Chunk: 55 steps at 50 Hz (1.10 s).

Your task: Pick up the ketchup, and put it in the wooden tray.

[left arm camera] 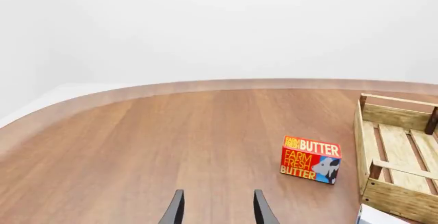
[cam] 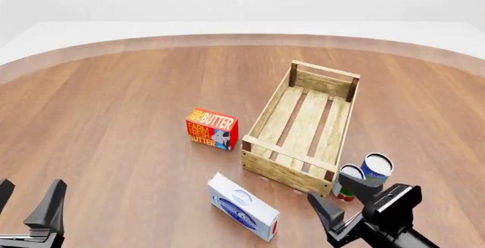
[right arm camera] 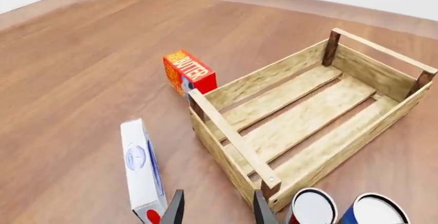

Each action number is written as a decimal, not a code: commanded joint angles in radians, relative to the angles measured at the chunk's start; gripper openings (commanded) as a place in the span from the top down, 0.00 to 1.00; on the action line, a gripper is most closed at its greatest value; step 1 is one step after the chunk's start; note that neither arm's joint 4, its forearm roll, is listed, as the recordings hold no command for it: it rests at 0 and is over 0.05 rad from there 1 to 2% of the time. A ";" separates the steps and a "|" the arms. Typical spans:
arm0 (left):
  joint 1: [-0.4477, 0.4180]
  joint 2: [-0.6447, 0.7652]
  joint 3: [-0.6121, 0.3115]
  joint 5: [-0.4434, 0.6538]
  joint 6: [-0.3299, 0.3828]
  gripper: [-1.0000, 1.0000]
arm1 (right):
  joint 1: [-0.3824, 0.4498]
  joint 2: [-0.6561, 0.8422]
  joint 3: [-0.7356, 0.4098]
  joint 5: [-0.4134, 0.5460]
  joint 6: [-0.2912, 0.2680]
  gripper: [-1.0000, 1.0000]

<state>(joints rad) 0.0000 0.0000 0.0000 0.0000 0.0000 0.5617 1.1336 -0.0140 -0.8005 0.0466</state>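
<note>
Front view: wooden tray (cam: 303, 124) sits R of ctr on counter (cam: 113, 117), with nothing in it. Ketchup can't be located in your views. Butter box (cam: 212, 129) at tray's 9 o'clock, two cans (cam: 362, 174) at 5. Left claw (left arm camera: 215, 208) and right claw (right arm camera: 215, 208) both spread, holding nothing.

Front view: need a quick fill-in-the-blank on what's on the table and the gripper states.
1. The red box left of the wooden tray is labelled ____.
2. The red-and-green can and the blue can stand by the tray's near ____ corner.
3. The left gripper and the right gripper are both ____, holding nothing.
Missing words: butter; right; open.
</note>
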 commanded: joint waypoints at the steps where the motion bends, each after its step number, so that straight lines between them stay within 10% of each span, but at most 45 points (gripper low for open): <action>1: 0.000 0.000 0.000 0.000 0.000 0.00 | 0.136 -0.007 -0.058 0.065 0.019 0.00; 55: 0.000 0.000 0.000 0.000 0.000 0.00 | 0.650 0.393 -0.597 0.289 0.008 0.00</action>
<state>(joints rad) 0.0000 0.0000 0.0000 0.0000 0.0000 1.1371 1.4474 -0.5153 -0.5416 0.0642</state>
